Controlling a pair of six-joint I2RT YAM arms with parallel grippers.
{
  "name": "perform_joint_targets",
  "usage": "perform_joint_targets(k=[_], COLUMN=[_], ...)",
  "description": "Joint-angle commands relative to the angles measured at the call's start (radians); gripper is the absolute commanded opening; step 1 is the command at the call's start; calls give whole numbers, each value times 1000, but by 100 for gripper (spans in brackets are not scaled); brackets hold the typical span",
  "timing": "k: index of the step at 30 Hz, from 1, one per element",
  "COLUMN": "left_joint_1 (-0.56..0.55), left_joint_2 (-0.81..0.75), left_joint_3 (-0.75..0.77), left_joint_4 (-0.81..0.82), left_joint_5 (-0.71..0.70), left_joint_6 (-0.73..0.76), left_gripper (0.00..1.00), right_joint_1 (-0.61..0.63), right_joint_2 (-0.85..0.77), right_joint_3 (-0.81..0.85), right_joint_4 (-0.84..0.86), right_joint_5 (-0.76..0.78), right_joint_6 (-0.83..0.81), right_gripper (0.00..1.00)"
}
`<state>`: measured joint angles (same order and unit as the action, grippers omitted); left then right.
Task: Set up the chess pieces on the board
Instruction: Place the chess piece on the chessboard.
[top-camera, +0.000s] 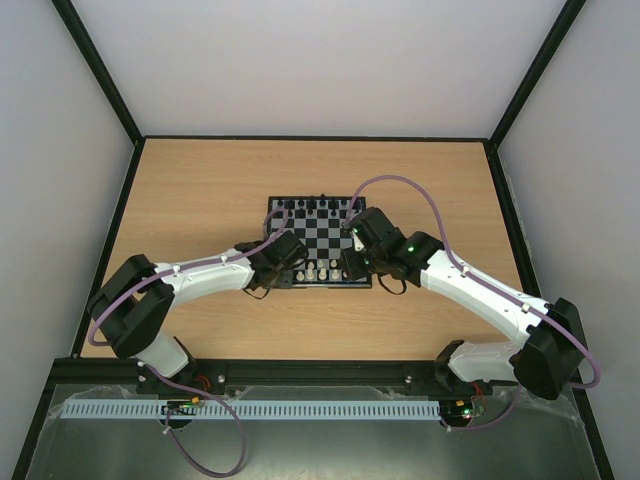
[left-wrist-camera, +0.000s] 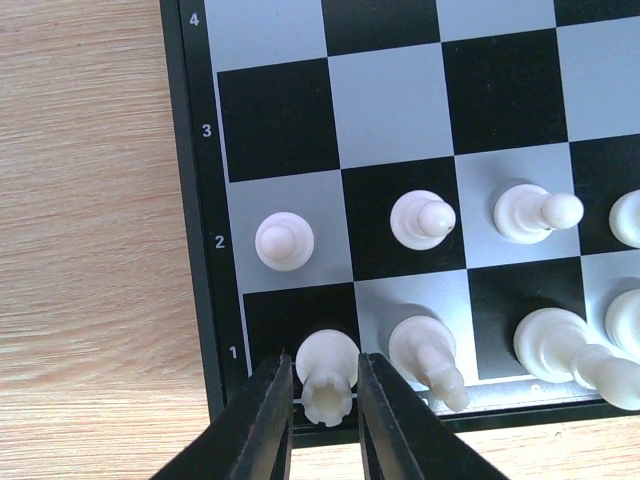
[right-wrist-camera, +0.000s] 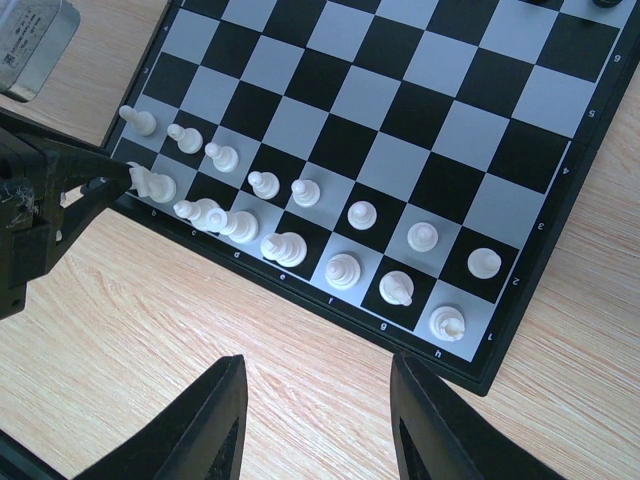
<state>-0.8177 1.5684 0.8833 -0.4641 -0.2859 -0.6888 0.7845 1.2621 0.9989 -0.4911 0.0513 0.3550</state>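
The wooden table (top-camera: 200, 190) carries the board (top-camera: 325, 228) at its middle, and both arms reach in over the board's left and right edges. The black chessmen (top-camera: 310, 204) line the board's far side. The white chess pieces (right-wrist-camera: 305, 191) fill its two nearest ranks: a row of pawns, with the bigger pieces behind them.

The right gripper (right-wrist-camera: 320, 400) hangs high over the near-right part of the board. Its jaws are partly open with nothing between them.

The left gripper (left-wrist-camera: 325, 378) is at the board's near-left corner, its two black fingers (left-wrist-camera: 265, 410) closely flanking the white rook (left-wrist-camera: 328, 358) that stands upright on the corner square. The jaws are narrowly parted. Whether they press the rook or merely stand beside it cannot be told from the wrist view.

The setting-up looks all but done, so the risk lies in the retreat. If a finger drags as it lifts, the rook could tip or slide off its square (it sits very near the rim). A sideways exit could also knock the neighbouring piece (left-wrist-camera: 425, 350) or the corner pawn (left-wrist-camera: 284, 240).
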Motion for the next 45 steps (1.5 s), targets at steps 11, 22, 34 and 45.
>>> perform_joint_targets(k=[11, 22, 34, 45], left_joint_1=[13, 21, 17, -11], left_joint_2=[-5, -19, -64, -155], left_joint_3=[-10, -20, -18, 69], left_joint_4=[-20, -22, -19, -60], left_joint_5=[-25, -40, -4, -2], left_joint_6=[-11, -17, -20, -2], left_gripper=[22, 23, 25, 40], right_joint_1=[10, 12, 15, 16], right_joint_2=[0, -1, 1, 11], right_joint_3=[-16, -16, -16, -10], right_joint_4=[-7, -7, -6, -13], right_joint_5=[-9, -8, -8, 8], right_joint_6=[-10, -9, -10, -11], right_gripper=[40, 40, 40, 41])
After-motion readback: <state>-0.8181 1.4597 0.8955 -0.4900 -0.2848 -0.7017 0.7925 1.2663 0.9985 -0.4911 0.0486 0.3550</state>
